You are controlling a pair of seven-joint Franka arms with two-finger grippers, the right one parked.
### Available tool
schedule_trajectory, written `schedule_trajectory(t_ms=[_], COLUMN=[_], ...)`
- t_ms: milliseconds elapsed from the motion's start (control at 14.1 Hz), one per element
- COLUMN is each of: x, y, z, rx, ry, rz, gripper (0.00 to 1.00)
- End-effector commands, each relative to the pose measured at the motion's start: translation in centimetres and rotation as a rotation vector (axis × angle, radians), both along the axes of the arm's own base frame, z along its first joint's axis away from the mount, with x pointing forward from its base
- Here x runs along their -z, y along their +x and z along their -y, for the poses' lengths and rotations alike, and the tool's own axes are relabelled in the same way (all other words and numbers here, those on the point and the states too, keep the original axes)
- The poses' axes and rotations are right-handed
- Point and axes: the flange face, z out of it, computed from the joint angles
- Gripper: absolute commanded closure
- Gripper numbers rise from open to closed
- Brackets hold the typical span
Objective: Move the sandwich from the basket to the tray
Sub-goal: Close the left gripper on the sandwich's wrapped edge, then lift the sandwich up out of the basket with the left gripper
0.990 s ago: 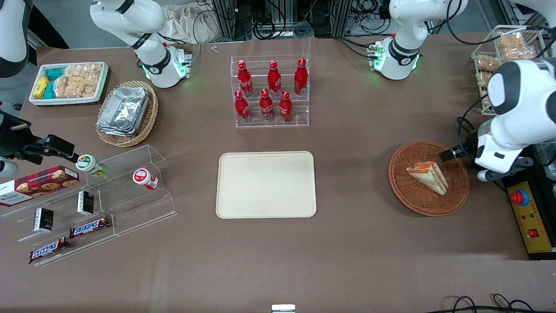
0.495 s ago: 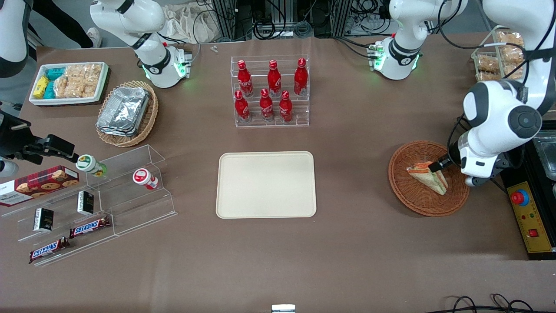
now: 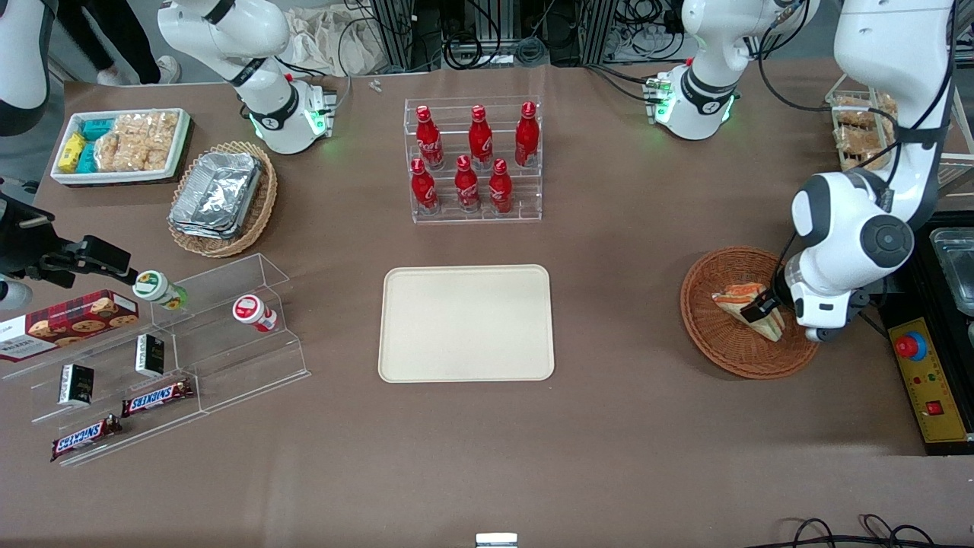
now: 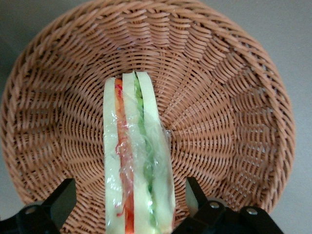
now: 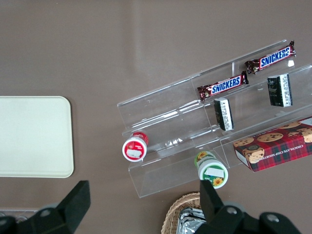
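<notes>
The sandwich [image 3: 732, 294], a wrapped wedge with orange and green layers, lies in the round reddish-brown basket [image 3: 715, 346] toward the working arm's end of the table. My left gripper [image 3: 762, 309] is low over the basket and open. In the left wrist view the sandwich [image 4: 136, 146] runs between the two black fingers [image 4: 62, 199], which stand apart from its sides, and the basket [image 4: 224, 97] weave surrounds it. The cream tray [image 3: 466, 323] lies flat mid-table with nothing on it, well away from the gripper.
A clear rack of red bottles [image 3: 475, 161] stands farther from the camera than the tray. A yellow control box [image 3: 927, 382] sits beside the basket at the table's end. A clear snack shelf [image 3: 163, 358], an oval foil-container basket [image 3: 222, 198] and a white bin [image 3: 122, 144] lie toward the parked arm's end.
The left arm came nearly straight down over the basket; its gripper went from high above the sandwich to low over it. The sandwich has not moved.
</notes>
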Motion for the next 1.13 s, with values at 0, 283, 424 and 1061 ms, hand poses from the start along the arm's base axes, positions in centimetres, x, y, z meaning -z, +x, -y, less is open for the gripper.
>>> schedule_trajectory(t_ms=[0, 283, 424, 1061], x=[0.8, 0.4, -0.9, -22.0], y=[-0.9, -0.7, -0.5, 4.9], z=[-0.1, 0.0, 0.0, 3.0], rx=[-0.026, -0.054, -0.06, -0.011], ry=[0.011, 0.013, 0.015, 0.006], rz=[0.017, 0.016, -0.004, -0.13], gripper=[0.02, 0.92, 1.0, 1.0])
